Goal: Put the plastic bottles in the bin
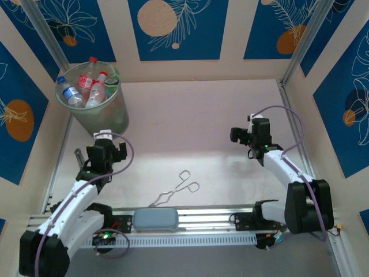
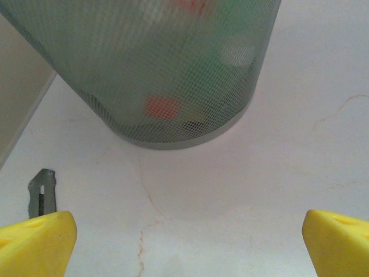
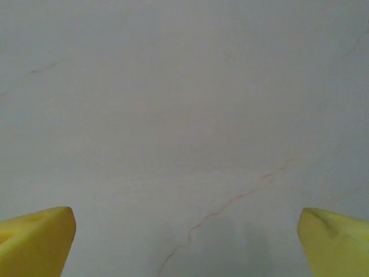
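Several plastic bottles (image 1: 86,86) lie heaped inside the bin (image 1: 106,118), a round translucent grey-green wastebasket standing at the far left corner of the table (image 1: 196,115). From above, a red-capped bottle (image 1: 92,61) pokes up past the rim at the back, a blue-labelled bottle (image 1: 70,92) leans against the left wall, and another clear one with a red cap slants across the middle. The left gripper (image 2: 187,248) hangs just in front of the bin, facing it. Its yellow fingertips (image 2: 34,242) are spread out to the two lower corners of the wrist view, with bare tabletop between them and nothing held. In that view the bin's mesh-textured wall rises close ahead, and a red patch and a pale round shape show blurred through it. A small grey metal piece (image 2: 43,187) sits on the table just beyond the left fingertip. The right gripper (image 3: 184,242) is well apart from the bin, over the right side of the table. Its claw is likewise splayed wide and empty, with only pale tabletop and a thin crack beneath it. Metal tongs (image 1: 176,190) lie on the table near the front edge, between the two arms. A flat grey-blue pad (image 1: 154,219) rests on the rail just in front of them.
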Robot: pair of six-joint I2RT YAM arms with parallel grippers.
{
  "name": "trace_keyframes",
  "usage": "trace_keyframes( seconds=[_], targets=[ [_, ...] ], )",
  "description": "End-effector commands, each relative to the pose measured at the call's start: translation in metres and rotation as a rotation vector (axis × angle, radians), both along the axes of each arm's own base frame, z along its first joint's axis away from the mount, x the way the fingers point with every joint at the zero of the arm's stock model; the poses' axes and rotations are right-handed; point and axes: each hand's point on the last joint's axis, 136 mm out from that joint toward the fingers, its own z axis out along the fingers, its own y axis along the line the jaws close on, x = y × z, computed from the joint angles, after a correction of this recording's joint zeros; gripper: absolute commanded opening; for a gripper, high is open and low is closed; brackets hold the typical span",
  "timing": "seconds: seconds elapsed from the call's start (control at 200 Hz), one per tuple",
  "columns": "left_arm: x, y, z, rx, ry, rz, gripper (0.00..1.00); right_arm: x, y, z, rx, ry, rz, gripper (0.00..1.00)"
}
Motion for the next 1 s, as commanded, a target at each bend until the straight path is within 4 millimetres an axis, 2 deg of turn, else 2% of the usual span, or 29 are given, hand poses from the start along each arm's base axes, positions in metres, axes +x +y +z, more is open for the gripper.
trace_keyframes(
  seconds=[0.0,0.115,0.18,0.32,0.545,0.67,0.79,0.865,0.905,0.995],
  targets=[
    [0.026,0.000,0.023,0.025,-0.192,0.020,1.00,0.021,-0.008,0.009,-0.059,-0.127,-0.020,0.99],
    [0.041,-0.011,0.015,0.085,-0.200,-0.068,1.00,0.026,-0.006,-0.004,-0.095,-0.160,-0.006,0.99],
    [0.047,-0.011,0.004,0.126,-0.174,-0.080,1.00,0.027,-0.005,-0.007,-0.118,-0.172,0.003,0.99],
    [0.056,-0.010,-0.012,0.151,-0.214,-0.101,1.00,0.027,-0.004,0.002,-0.144,-0.247,0.020,0.99],
    [0.082,-0.008,-0.011,0.166,-0.232,-0.127,1.00,0.031,-0.009,0.008,-0.124,-0.303,0.008,0.99],
    [0.083,-0.013,-0.014,0.141,-0.225,-0.157,1.00,0.034,-0.009,0.010,-0.054,-0.344,0.009,0.99],
    [0.084,-0.014,-0.010,0.087,-0.270,-0.163,1.00,0.041,-0.007,-0.006,-0.044,-0.346,0.021,0.99],
    [0.085,-0.013,-0.022,0.063,-0.288,-0.163,1.00,0.040,-0.009,-0.010,-0.028,-0.336,0.016,0.99],
    [0.087,-0.015,-0.021,0.064,-0.328,-0.167,1.00,0.041,-0.011,-0.013,-0.026,-0.343,0.012,0.99],
    [0.094,-0.019,-0.036,0.062,-0.285,-0.192,1.00,0.040,-0.010,-0.014,-0.020,-0.337,0.019,0.99]
  ],
)
